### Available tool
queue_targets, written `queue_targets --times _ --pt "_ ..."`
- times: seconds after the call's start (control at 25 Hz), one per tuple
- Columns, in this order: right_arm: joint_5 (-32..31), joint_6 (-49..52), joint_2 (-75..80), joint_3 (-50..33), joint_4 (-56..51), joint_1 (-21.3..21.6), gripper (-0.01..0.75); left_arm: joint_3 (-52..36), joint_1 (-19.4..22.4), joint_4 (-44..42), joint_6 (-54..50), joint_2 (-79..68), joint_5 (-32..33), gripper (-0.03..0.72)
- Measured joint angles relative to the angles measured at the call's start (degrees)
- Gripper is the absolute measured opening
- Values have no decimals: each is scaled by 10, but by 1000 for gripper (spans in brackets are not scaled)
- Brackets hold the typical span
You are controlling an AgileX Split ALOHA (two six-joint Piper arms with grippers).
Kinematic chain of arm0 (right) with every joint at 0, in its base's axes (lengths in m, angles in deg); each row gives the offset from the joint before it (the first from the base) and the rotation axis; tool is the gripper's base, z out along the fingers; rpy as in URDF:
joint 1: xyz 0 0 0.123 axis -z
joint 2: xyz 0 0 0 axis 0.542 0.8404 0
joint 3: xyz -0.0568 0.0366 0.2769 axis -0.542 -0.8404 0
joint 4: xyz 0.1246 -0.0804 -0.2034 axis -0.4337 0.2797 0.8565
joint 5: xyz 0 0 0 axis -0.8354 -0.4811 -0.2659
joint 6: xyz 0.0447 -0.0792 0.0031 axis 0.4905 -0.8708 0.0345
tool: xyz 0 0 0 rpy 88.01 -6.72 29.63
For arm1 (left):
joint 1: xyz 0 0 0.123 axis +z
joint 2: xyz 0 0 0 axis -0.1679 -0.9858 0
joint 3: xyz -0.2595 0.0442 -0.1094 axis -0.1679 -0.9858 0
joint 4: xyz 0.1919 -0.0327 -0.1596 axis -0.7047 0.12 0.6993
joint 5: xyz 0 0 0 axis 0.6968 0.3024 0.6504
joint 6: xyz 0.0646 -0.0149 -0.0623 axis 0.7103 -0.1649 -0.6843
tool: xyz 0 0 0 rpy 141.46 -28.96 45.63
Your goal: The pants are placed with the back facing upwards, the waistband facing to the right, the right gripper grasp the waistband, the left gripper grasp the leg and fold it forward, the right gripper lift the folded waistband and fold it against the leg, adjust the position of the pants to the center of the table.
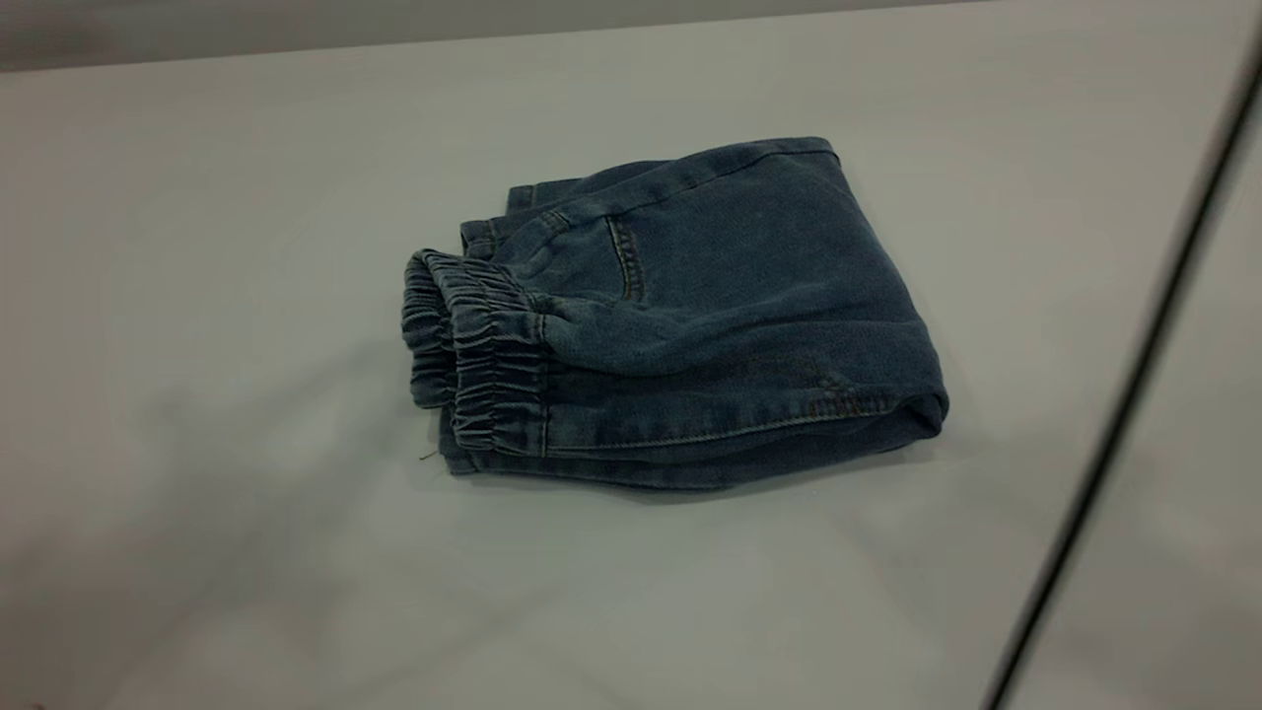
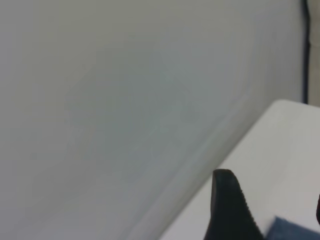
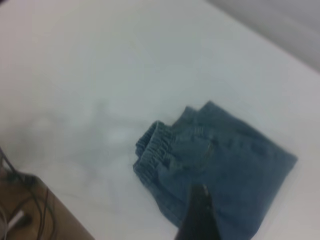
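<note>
Pants (image 1: pixel 690 325) folded into compact bundle, lying mid table (image 1: pixel 246 197), well off edges. Waistband (image 1: pixel 473 355) on top, at bundle's left end. Left gripper (image 2: pixel 230 210), right gripper (image 3: pixel 200 215): both partly open, empty; neither touching pants.

White table (image 1: pixel 246 572): folded pants (image 1: pixel 710 325) lying on it.

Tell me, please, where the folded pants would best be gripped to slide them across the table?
Probably the ruched waistband, approached from the exterior view's left: it forms a thick, raised, stacked edge of the pants, facing open table, so the jaws could likely close around it.
</note>
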Motion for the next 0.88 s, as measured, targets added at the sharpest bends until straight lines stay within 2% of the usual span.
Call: queue_targets --times 0.16,0.36,0.48,0.64,0.88 --pt "1 11 -78 -37 0 0 472 0 0 -34 -41 24 77 383" --pt "1 17 -178 -134 6 0 472 -26 0 -59 -77 26 167 383" --pt "3 21 -240 -209 6 0 472 -66 0 -56 -104 37 171 383" --pt "49 44 -317 -319 9 0 471 -139 0 -56 -112 58 170 383" --pt "56 54 -421 -482 19 0 471 -260 0 -55 -118 106 171 383"
